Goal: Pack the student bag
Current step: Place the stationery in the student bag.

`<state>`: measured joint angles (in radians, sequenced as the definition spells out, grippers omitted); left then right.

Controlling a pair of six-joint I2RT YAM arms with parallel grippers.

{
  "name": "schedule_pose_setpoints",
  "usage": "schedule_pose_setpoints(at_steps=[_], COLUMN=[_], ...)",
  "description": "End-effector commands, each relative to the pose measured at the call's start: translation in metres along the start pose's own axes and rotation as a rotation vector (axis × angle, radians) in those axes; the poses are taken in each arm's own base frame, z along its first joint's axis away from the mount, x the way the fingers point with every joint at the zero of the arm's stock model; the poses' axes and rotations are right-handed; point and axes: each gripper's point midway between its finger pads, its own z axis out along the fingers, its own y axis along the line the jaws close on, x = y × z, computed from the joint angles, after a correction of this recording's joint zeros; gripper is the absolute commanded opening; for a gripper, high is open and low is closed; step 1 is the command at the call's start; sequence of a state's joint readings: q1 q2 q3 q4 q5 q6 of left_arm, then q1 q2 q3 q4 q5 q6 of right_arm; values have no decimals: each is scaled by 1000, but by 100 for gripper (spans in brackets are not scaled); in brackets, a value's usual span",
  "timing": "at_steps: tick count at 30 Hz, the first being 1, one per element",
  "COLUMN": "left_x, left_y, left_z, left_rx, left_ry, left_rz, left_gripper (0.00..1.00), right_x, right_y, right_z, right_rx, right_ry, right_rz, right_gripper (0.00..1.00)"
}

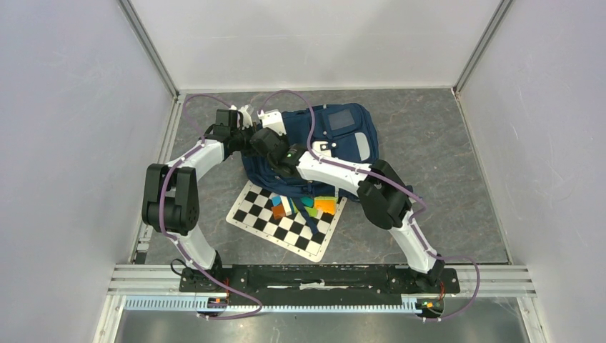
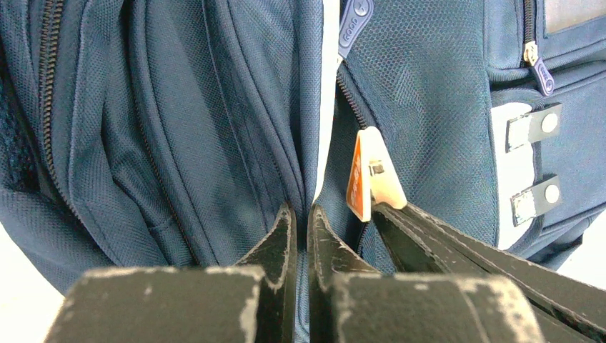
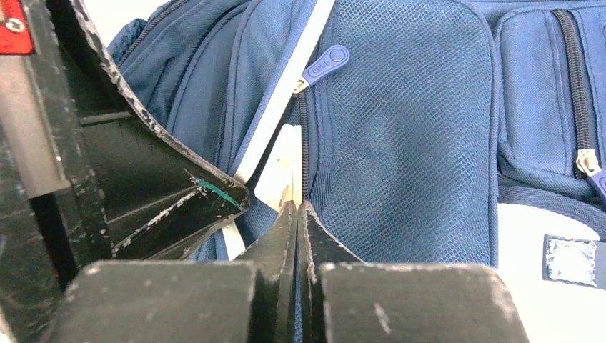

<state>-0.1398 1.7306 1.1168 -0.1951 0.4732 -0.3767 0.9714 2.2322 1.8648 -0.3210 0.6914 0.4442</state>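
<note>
The student bag (image 1: 343, 136) lies flat at the back middle of the table, navy with a grey stripe. Both grippers meet at its left side. My left gripper (image 2: 302, 211) is shut on a fold of the bag's fabric (image 2: 214, 128) beside a zip opening. My right gripper (image 3: 296, 205) is shut, its tips against a flat cream-and-orange thing (image 2: 366, 171) that stands in the zip opening (image 3: 304, 143). Whether those tips grip it I cannot tell. From above, the left gripper (image 1: 251, 118) and right gripper (image 1: 270, 128) sit close together.
A black-and-white checkerboard (image 1: 268, 214) lies in front of the bag, with several coloured blocks (image 1: 314, 206) on its far edge, partly under a strap of the bag. White walls enclose the table on three sides. A metal rail (image 1: 321, 282) runs along the near edge.
</note>
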Motion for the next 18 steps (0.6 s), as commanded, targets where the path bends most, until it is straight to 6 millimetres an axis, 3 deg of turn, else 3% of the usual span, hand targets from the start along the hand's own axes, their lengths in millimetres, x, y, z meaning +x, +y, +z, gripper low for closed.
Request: schedule_pose_setpoints(at_steps=[1,2,4,10,15,18], left_x=[2,1,1,-2,-4,-4], left_y=[-16,-16,-15,-12,-10,-9], left_z=[-14,-15,-15,-18,-19,-21], left_rx=[44,43,38,22,12,1], left_ry=[5,3,1,-12,-17,-22], left_rz=[-14,-12,-11,-1,4,11], left_gripper=[2,2,2,2,2,2], right_x=[-8,-8,-10,-35,-54,-59], right_y=[-4,-2,0,-5,-10,-10], right_z=[6,5,2,-20,-39,-39], right_rx=[36,20,-1,-61,-105,-118], right_ry=[-21,-18,-19,-80,-136,-149], right_rz=[-8,-6,-2,9,23,19], right_gripper=[0,3,18,43,58,69])
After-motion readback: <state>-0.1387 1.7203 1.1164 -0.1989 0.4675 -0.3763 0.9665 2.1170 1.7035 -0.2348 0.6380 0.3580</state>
